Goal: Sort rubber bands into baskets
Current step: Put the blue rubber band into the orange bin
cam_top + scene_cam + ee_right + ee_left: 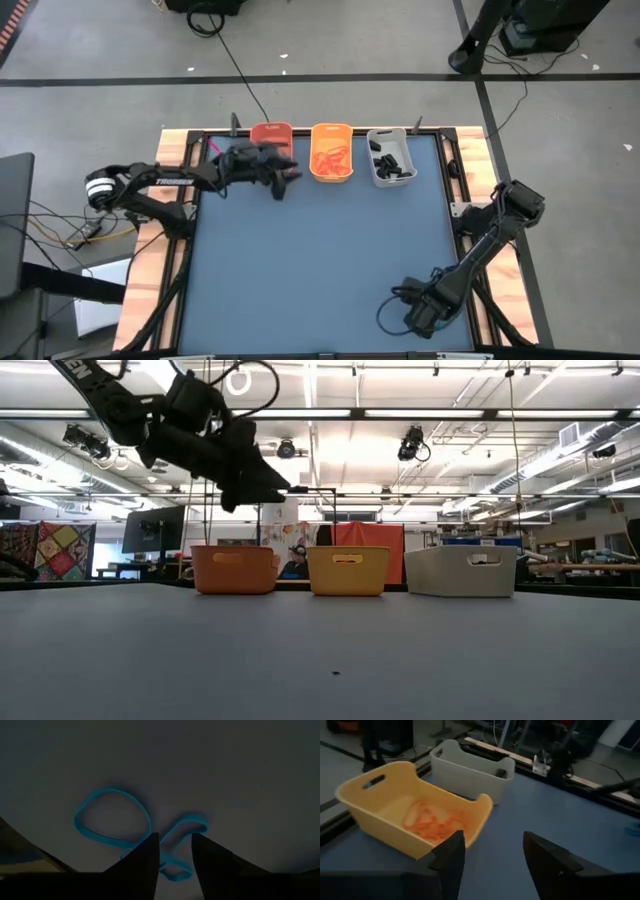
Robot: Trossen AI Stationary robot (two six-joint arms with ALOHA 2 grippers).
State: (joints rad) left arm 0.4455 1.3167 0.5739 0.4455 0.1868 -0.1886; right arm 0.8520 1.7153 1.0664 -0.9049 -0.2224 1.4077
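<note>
1. Near the tabletop's front-right corner, teal rubber bands lie flat beneath the right gripper — fingers parted, seemingly straddling a strand.
2. Light, limp, stretchy — best pinched at one strand.
3. Beside the orange basket, the left gripper is seen open, empty.

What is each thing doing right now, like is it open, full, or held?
left gripper: open, empty, raised by the orange basket.
right gripper: down around a blue rubber band on the table.
yellow-orange basket: holds orange bands.
grey basket: holds chunky black pieces.
</note>
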